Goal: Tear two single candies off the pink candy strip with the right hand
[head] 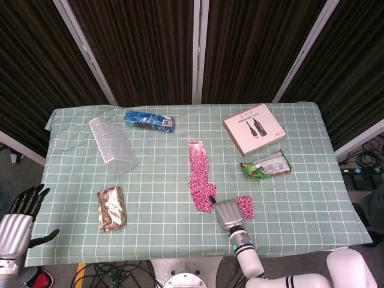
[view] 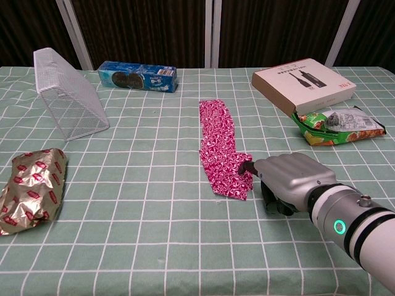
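Observation:
The pink candy strip [head: 200, 174] lies lengthwise in the middle of the green checked table [head: 156, 180], and the chest view shows it too [view: 220, 145]. My right hand [head: 227, 213] rests on the cloth just right of the strip's near end, most fingers curled under the palm. In the chest view my right hand [view: 287, 182] has its dark index fingertip touching the strip's near right corner. One loose pink candy [head: 245, 207] lies right of the hand; the chest view hides it. My left hand [head: 19, 221] hangs off the table's near left corner, fingers spread and holding nothing.
A clear wire-mesh basket [view: 65, 92] and a blue biscuit pack [view: 138, 76] sit at the back left. A gold-and-red foil bag [view: 32, 188] lies near left. A white box [view: 302, 79] and a green snack bag [view: 339, 125] are at the right.

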Controlling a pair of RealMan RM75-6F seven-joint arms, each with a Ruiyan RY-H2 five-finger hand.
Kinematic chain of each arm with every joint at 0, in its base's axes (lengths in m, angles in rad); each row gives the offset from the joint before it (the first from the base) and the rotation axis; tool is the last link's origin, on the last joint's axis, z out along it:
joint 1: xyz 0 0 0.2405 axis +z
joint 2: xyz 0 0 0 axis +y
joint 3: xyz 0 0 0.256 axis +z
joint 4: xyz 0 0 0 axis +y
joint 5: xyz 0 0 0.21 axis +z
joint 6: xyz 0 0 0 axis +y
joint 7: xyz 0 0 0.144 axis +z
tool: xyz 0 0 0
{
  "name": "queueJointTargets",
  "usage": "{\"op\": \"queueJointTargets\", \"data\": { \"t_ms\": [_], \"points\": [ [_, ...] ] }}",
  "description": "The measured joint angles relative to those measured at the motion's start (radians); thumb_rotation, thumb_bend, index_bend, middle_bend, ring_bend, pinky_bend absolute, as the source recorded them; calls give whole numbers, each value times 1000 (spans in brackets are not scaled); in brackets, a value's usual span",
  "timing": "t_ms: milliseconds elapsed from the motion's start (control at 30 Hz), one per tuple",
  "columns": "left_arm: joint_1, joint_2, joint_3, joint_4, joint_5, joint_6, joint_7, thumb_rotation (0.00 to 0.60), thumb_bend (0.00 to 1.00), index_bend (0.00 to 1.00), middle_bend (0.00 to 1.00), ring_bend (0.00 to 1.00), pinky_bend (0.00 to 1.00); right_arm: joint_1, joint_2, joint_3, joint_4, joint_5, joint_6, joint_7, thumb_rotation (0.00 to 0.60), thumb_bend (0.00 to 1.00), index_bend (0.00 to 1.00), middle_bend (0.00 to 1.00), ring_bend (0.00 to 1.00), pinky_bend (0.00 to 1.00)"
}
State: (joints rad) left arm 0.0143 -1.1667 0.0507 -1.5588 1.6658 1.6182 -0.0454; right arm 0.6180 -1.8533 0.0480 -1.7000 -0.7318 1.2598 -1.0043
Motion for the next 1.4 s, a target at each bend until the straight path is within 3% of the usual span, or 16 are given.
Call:
{"op": "queueJointTargets", "data": {
  "t_ms": [667, 1400],
  "points": [
    [0, 1, 1, -12, 8, 2, 16, 580, 13, 50, 8, 0, 87, -9, 12, -64, -77, -55, 20, -19, 600, 1000, 147, 907, 851, 760],
    [12, 24, -9, 7, -9, 25, -31, 581, 13, 50, 8, 0, 87, 43, -110, -17, -17, -32, -6, -82, 600, 1000, 147, 907, 851, 761]
  ]
}}
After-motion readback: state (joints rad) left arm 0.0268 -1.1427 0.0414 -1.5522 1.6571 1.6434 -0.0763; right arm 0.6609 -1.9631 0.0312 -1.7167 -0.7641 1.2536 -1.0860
